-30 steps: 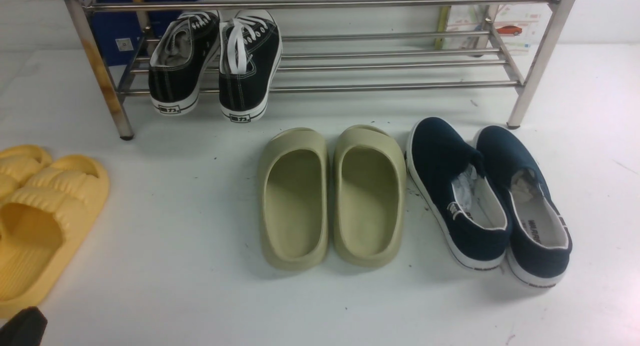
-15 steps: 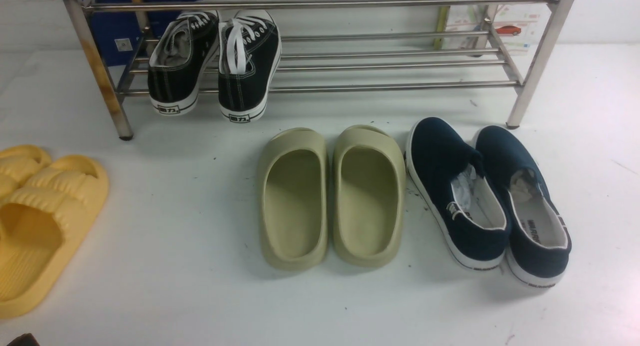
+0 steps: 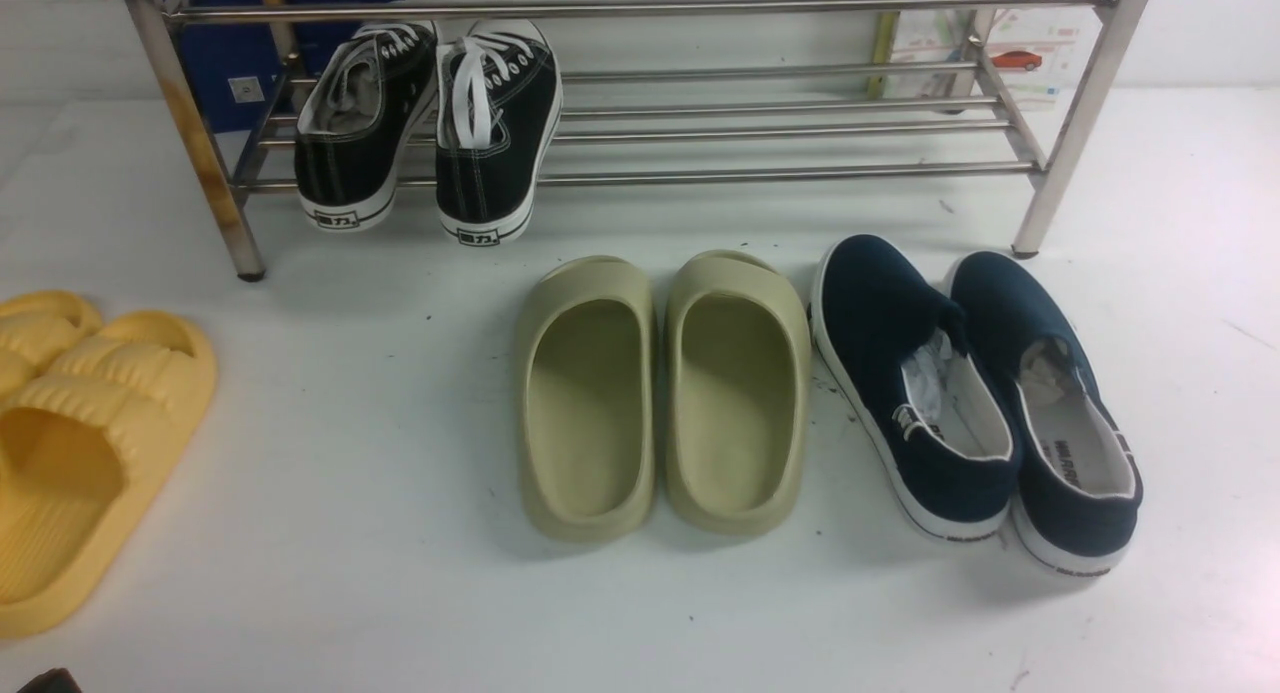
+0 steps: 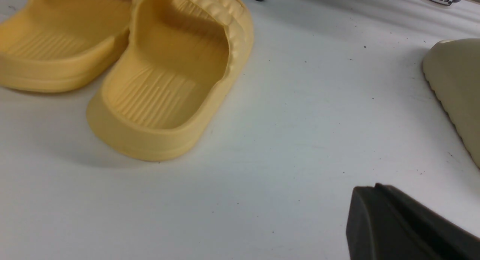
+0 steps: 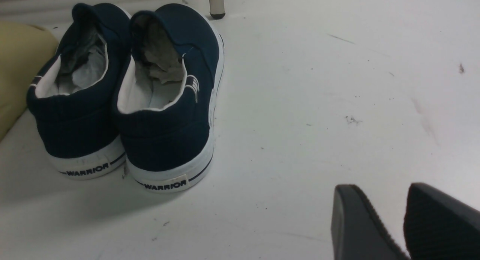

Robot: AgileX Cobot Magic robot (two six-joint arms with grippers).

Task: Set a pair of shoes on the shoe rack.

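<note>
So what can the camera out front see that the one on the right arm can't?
Only the front view shows the black sneakers sitting on the shoe rack, plus the yellow slides. Only the right wrist view shows the right gripper, its fingers slightly apart over bare floor. Both show the navy slip-ons and at least part of the olive slides.

You get bright, even light from overhead, with a cool cast on the white floor (image 3: 350, 533). Shadows are soft and short: the slides (image 3: 660, 393) and slip-ons (image 3: 975, 403) throw faint grey ones towards you, and the rack (image 3: 780, 133) shades the floor under its bars. Its tubes show thin glare streaks. The front view is fairly sharp, slightly grainy. In both wrist views the dark gripper fingers (image 5: 356, 222) sit close and blurred, while the yellow slides (image 4: 165, 76) stay soft-edged.
</note>
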